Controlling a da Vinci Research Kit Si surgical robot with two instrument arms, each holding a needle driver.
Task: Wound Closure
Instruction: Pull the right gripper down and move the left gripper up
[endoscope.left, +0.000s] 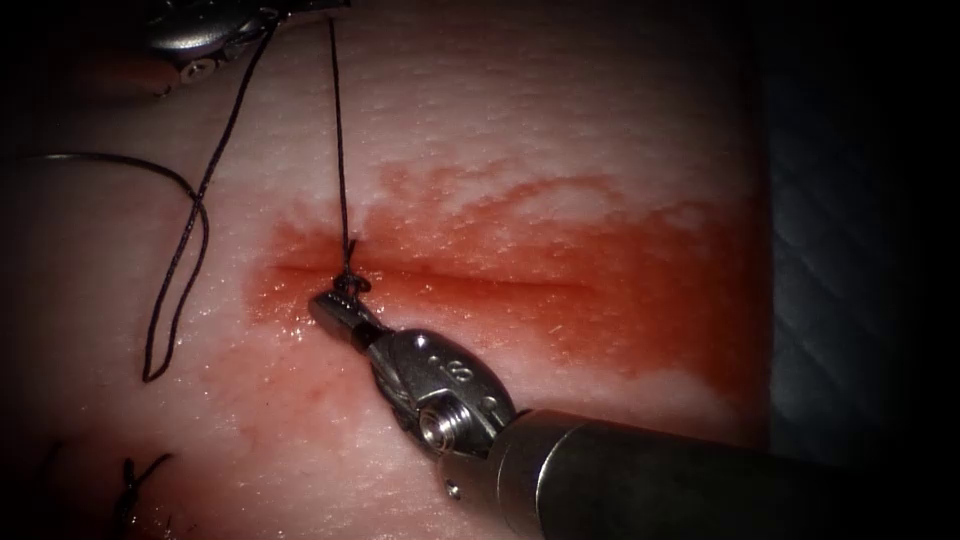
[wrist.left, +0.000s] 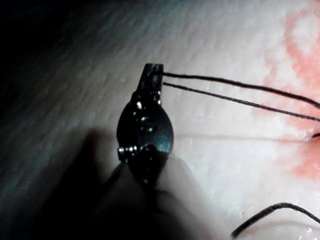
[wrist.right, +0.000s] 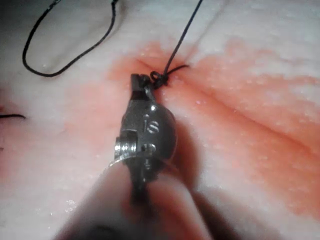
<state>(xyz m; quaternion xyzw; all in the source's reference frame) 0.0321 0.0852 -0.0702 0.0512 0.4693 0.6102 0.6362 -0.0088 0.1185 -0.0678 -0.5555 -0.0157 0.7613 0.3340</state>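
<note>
The cut (endoscope.left: 480, 280) runs across the tissue (endoscope.left: 560, 120), ringed by red fluid. A knot (endoscope.left: 350, 282) sits at its left end. My right tool (endoscope.left: 326, 304) comes up from the lower right with its jaws shut on the short thread end right at the knot (wrist.right: 159, 77). From there a taut thread (endoscope.left: 340, 150) rises to my left tool (endoscope.left: 262, 14) at the top left, whose jaws (wrist.left: 152, 75) are shut on two strands of thread (wrist.left: 240, 92). The curved needle (endoscope.left: 110, 160) lies free on the tissue at the far left, held by neither tool.
A slack loop of thread (endoscope.left: 175, 290) hangs from the left tool down the left side and joins the needle. Dark cut ends of thread (endoscope.left: 135, 478) show at the lower left. The tissue's right edge (endoscope.left: 765, 250) drops to a dark surface.
</note>
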